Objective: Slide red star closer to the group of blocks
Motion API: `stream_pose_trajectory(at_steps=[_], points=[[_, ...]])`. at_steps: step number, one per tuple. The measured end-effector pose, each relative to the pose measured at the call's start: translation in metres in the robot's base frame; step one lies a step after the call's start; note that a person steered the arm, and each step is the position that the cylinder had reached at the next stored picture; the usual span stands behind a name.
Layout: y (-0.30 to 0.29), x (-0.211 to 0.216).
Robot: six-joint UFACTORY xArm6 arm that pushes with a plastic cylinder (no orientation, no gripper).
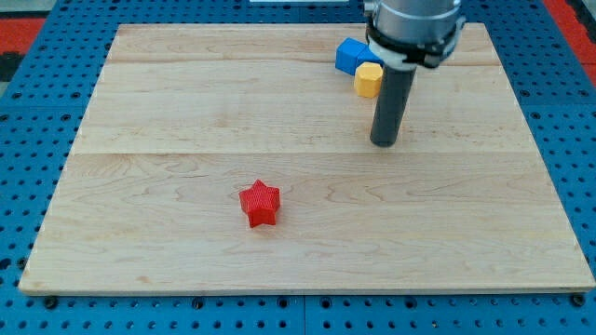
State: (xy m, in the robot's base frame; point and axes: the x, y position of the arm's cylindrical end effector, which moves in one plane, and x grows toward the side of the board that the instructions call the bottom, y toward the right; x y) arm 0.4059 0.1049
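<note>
A red star block (260,203) lies alone on the wooden board, left of centre toward the view's bottom. A blue block (352,55) and a yellow block (369,79) sit touching each other near the view's top right. My tip (384,142) rests on the board just below and to the right of the yellow block, far to the upper right of the red star. The rod and the arm's housing hide part of the group.
The wooden board (140,112) lies on a blue perforated table (28,140). The arm's grey housing (414,23) hangs over the board's top right.
</note>
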Motion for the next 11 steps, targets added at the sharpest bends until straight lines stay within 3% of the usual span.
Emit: stream_pose_trajectory(at_steps=[1,2,3,4,5,6,7,8,10,11], points=[[-0.003,-0.052],[0.053,0.016],[0.036,0.139],[-0.090,0.151],[-0.186,0.118],[-0.184,0.125],[-0.268,0.134],[-0.198,0.067],[-0.130,-0.090],[-0.115,-0.101]])
